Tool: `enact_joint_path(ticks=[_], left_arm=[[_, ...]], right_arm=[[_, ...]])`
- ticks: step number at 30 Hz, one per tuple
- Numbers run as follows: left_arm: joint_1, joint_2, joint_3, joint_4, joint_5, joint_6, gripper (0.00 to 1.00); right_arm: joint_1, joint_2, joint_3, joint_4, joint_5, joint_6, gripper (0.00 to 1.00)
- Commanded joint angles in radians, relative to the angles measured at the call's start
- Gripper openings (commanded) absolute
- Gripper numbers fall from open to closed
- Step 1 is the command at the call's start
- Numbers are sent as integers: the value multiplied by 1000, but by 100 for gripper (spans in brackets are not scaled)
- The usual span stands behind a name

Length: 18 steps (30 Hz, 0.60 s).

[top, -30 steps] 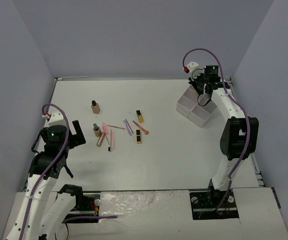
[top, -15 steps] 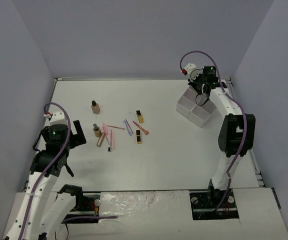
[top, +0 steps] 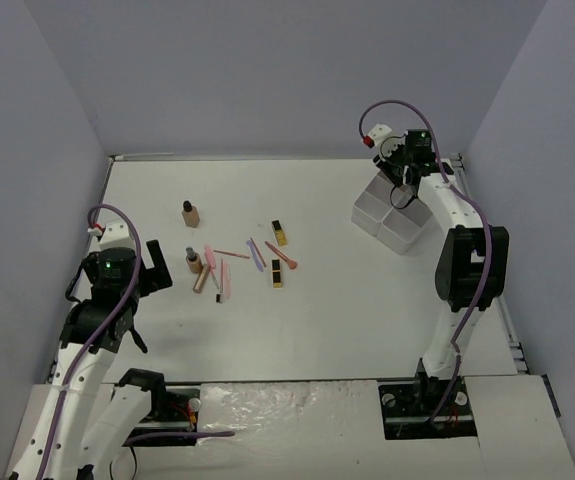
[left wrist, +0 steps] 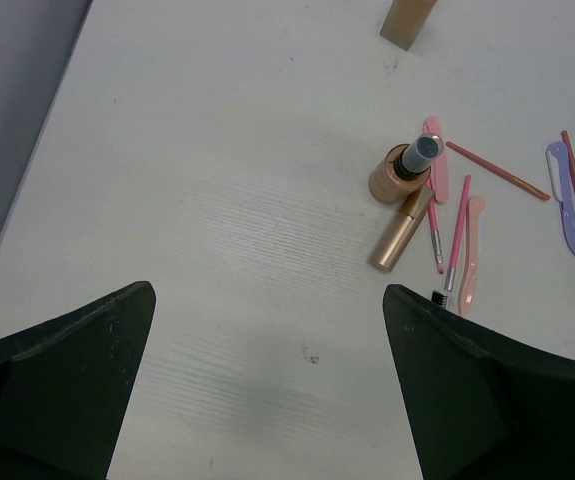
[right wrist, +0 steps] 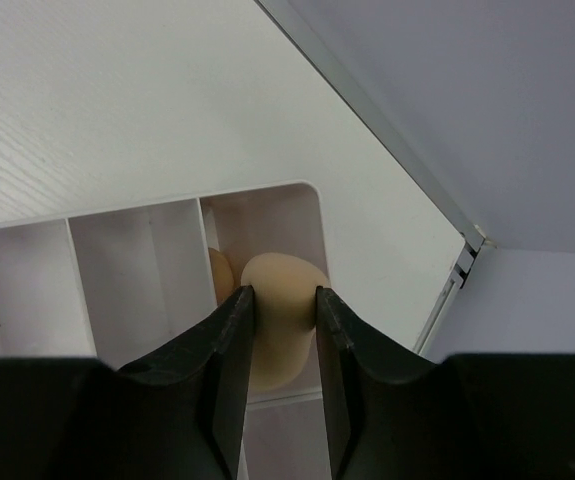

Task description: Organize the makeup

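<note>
Right hand [right wrist: 280, 310] pinching beige sponge [right wrist: 285, 280], I've eased it slightly left above tray [right wrist: 137, 207] corner compartment | left hand [left wrist: 269, 292] spread, barely shifted

Bright, even light throws faint soft shadows; focus is sharp.

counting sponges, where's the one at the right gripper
Right wrist view: the sponge is pinched by the right gripper at the white tray's corner compartment, beside a second sponge, at the far right corner of the table.
</note>
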Motion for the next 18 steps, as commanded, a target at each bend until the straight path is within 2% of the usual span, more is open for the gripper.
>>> enact_joint_path(ticks=[1, 4, 9, 18], left_arm=[[7, 7, 34, 45, -4, -6, 97], [7, 5, 34, 46, -4, -5, 97], [7, 5, 34, 46, -1, -5, 97], [7, 2, 34, 46, 1, -5, 97]], right_arm=[[-9, -8, 43, 54, 16, -8, 31], [-9, -11, 40, 54, 13, -2, 34], [-9, -29, 27, 53, 10, 13, 46], [6, -97, 5, 54, -29, 80, 50]])
